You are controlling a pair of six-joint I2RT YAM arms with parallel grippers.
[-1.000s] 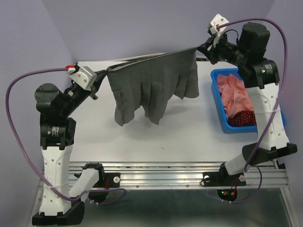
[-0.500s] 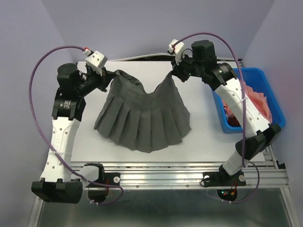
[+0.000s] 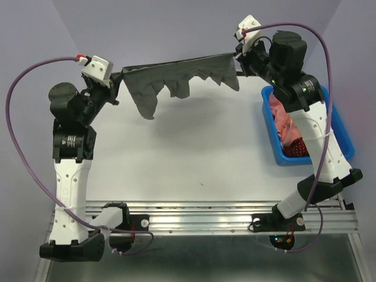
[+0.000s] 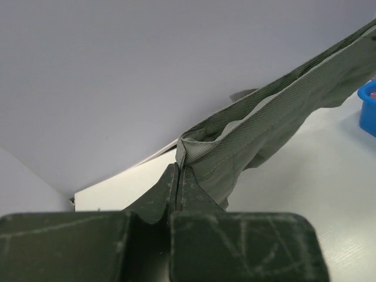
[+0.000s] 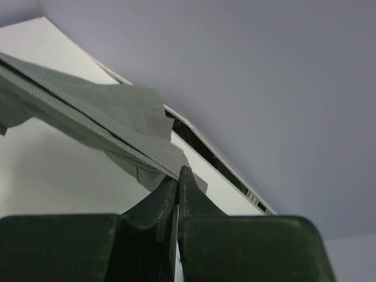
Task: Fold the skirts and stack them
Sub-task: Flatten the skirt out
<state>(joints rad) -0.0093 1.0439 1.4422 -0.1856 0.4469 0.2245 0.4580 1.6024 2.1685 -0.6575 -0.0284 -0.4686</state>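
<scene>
At the near edge, the bases of the left arm (image 3: 70, 176) and the right arm (image 3: 320, 147) are standing behind a metal rail (image 3: 223, 211), with purple cables (image 3: 23, 170) looping up from them. Beyond the rail the white counter (image 3: 194, 153) is stretching away. On its right side a blue bin (image 3: 271, 126) is sitting, and in it a pink cloth (image 3: 288, 126) is lying beside the dark red skirt (image 3: 296, 150) with its tiny white dots, bunched at the near end of the bin and partly hidden by the right arm.

Farther back, over the far part of the counter, the dark grey skirt (image 3: 176, 76) is hanging in the air, pulled into a nearly straight line between the two arms. The left jaws are pressing together on one end of its waistband, as the left wrist view is showing: the ribbed band is folding right at the tips. The right jaws are pinching the other end, higher and farther back, with the band running away from the tips in a tight edge. The hem is dropping in uneven pleated points, lowest near the left arm; whether that lowest fold is touching the counter cannot be told. Behind everything a plain lilac wall (image 3: 176, 29) is rising.
</scene>
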